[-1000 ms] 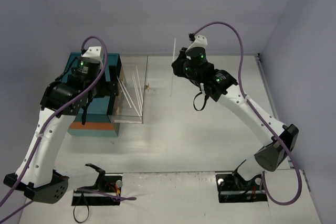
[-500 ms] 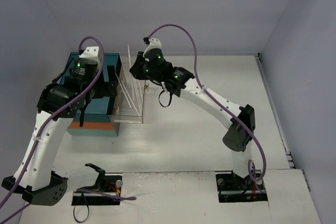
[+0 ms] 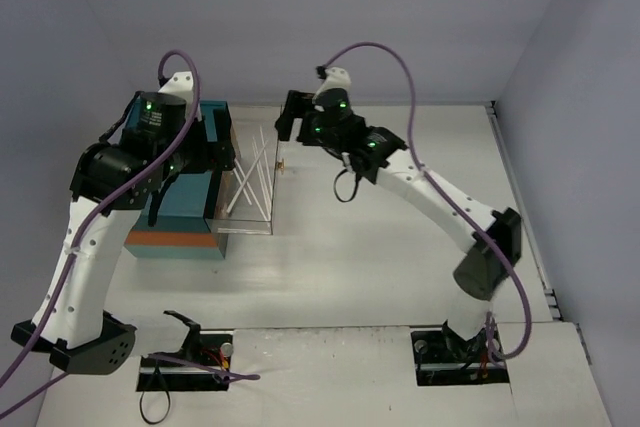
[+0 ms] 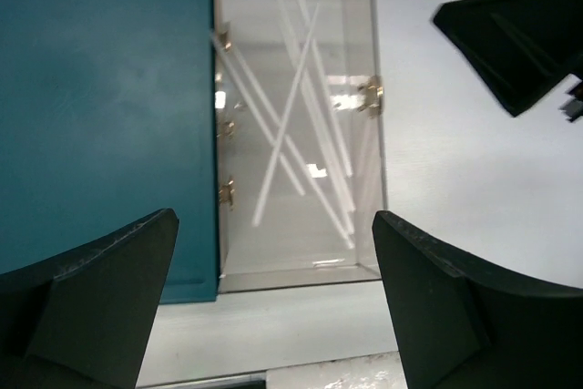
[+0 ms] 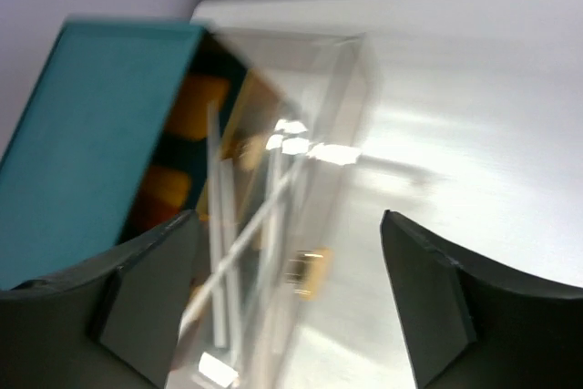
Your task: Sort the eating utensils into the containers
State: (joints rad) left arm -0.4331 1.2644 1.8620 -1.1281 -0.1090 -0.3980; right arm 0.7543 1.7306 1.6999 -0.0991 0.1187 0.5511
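Observation:
The teal chest (image 3: pixel 180 215) stands at the left, its clear top drawer (image 3: pixel 240 230) pulled out to the right. Several pale chopsticks (image 3: pixel 250 182) lie crossed inside it, plain in the left wrist view (image 4: pixel 287 120) and blurred in the right wrist view (image 5: pixel 214 189). My right gripper (image 3: pixel 288 119) hovers open just beyond the drawer's far right corner, holding nothing. My left gripper (image 3: pixel 218 155) hangs open above the chest's right edge and the drawer, also empty. Its jaws (image 4: pixel 273 316) frame the drawer's near wall (image 4: pixel 301 266). No other utensils show.
A small gold handle (image 4: pixel 371 96) sticks out of the drawer's front, also seen blurred as a gold handle (image 5: pixel 305 271). The right gripper's dark finger (image 4: pixel 519 43) crosses the left wrist view. Blurred orange patches (image 5: pixel 196 102) show inside the chest (image 5: pixel 82 125). Grey walls close in behind and on both sides.
My right gripper carried a chopstick leftward over the drawer, opened, and drew back to the right. The chopstick now lies slanted across the others. The left arm shifted slightly.

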